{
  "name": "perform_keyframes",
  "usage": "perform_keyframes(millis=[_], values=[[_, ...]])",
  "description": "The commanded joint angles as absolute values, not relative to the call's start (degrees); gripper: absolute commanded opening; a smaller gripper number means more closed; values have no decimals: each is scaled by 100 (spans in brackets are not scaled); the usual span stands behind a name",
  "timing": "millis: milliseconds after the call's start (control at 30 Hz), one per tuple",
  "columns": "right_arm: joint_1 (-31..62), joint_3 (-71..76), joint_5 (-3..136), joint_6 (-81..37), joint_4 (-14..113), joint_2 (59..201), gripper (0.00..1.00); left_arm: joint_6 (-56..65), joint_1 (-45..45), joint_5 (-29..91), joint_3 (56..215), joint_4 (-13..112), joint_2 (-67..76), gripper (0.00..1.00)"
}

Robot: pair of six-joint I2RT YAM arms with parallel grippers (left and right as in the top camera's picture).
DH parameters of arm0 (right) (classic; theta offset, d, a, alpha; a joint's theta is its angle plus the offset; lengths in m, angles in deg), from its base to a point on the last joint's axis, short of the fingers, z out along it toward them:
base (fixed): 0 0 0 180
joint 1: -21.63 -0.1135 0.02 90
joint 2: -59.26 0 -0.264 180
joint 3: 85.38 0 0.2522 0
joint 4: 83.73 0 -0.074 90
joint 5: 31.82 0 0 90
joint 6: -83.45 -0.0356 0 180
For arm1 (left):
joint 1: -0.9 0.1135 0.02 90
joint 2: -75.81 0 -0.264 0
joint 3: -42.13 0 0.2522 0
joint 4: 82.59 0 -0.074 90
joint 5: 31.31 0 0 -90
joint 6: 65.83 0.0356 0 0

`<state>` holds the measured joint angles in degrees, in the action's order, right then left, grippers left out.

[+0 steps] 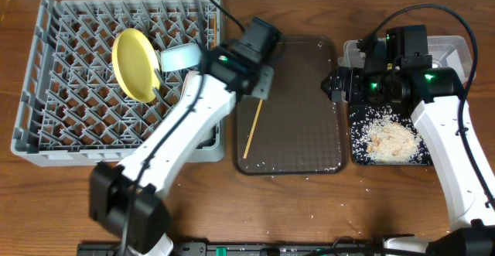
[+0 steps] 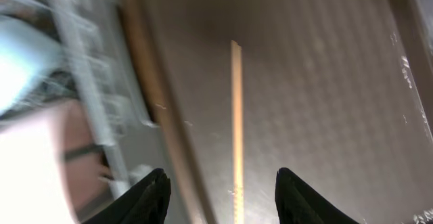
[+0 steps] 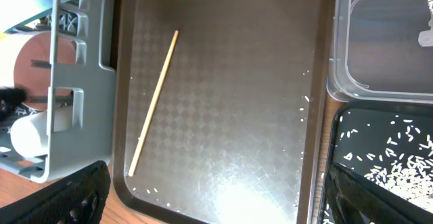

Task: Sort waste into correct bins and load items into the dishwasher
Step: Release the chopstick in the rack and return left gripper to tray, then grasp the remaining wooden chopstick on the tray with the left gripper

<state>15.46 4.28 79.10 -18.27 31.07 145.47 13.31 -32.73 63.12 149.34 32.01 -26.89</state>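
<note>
Chopstick [image 3: 153,102], thin wood, lies on textured brown tray [image 3: 237,82]; left hand [image 2: 222,183], right hand [image 3: 223,197] spread.

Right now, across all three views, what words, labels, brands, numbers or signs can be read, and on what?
None: no word, label, brand, number or sign is readable in any view.
The grey dish rack, brown serving tray, chopstick, clear tub and black tray show no print.
The left wrist view is blurred.
</note>
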Motion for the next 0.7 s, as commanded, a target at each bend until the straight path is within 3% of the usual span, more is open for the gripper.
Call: perform_keyframes(millis=[0, 400, 667], values=[[1557, 437, 7897, -1827, 3103, 14438, 99, 999, -3437, 5906, 14790, 3112, -3134, 52], [1557, 437, 7897, -1830, 3103, 14438, 99, 732, -3535, 5020, 14759, 3033, -4267, 52], [1557, 437, 7897, -1827, 3105, 14438, 99, 732, -3533, 5036, 14759, 3018, -4533, 52]])
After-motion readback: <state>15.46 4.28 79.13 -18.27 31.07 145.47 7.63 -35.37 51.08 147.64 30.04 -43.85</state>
